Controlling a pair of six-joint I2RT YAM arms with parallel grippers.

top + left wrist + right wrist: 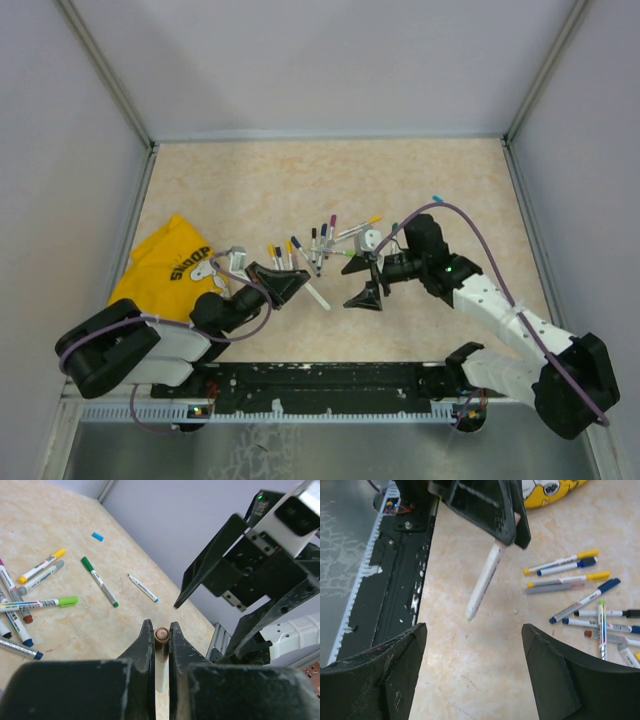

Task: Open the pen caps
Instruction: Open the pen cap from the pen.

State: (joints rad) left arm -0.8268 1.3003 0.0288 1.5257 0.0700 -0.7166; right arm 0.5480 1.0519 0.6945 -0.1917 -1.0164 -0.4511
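Ben: What is on the tabletop [300, 180]?

Mia: A yellow cloth [165, 260] on the left side, and a heap of pens [318, 245] with coloured ends in the middle.

Ben: And the arms?

Mia: The left fingers [288, 285] are squeezed tight on one white pen [484, 580] — it looks lifted off the tabletop. The right fingers [368, 282] are wide apart with nothing in them.

Ben: Which way does the pen point?

Mia: Its long side runs from the left fingers out toward the right fingers, tipped down a bit. The free end is near the right fingers but not touching. So the right arm is the near one for that end.

Ben: Is its cap on?

Mia: I cannot tell. I think the right fingers must come straight in along the pen to pinch that end.

Ben: Any loose caps?

Mia: One tiny blue cap [97, 536] — well apart from the heap.
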